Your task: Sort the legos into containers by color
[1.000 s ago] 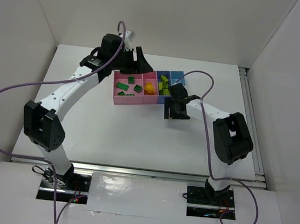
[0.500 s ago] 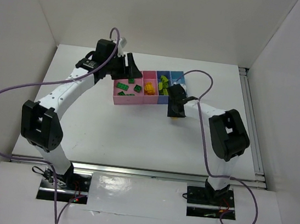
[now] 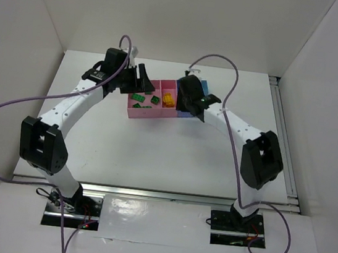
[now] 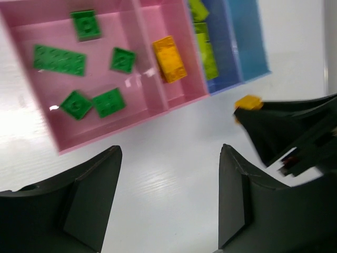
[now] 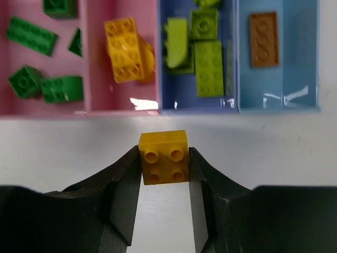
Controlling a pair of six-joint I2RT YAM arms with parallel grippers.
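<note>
Nearest my right wrist camera, the right hand (image 5: 164, 161) is clenched on a yellow brick (image 5: 164, 153), one finger flat against each side, studs facing the lens. Beyond the brick lies a narrow strip of bare desk (image 5: 63, 137), then the near wall of the row of containers (image 5: 200, 111). The brick sits just short of that wall, in line with the divider between the narrow pink bin (image 5: 121, 108) and the purple-blue bin (image 5: 179, 89); I cannot tell how high it hangs. Inside, the wide pink bin (image 5: 42, 110) holds scattered dark green legos (image 5: 30, 36) with floor showing between them. An orange-yellow stack (image 5: 124, 50) fills the middle of the narrow pink one, leaving room at its near end. Lime legos (image 5: 209, 68) crowd the purple-blue bin, and a brown plate (image 5: 263, 39) lies toward the far end of the light blue bin (image 5: 279, 79). From overhead, the left hand (image 3: 141, 80) hangs at the far left corner of the row, released with nothing between its fingers (image 4: 95, 190). Open desk spreads to its left and toward me.
</note>
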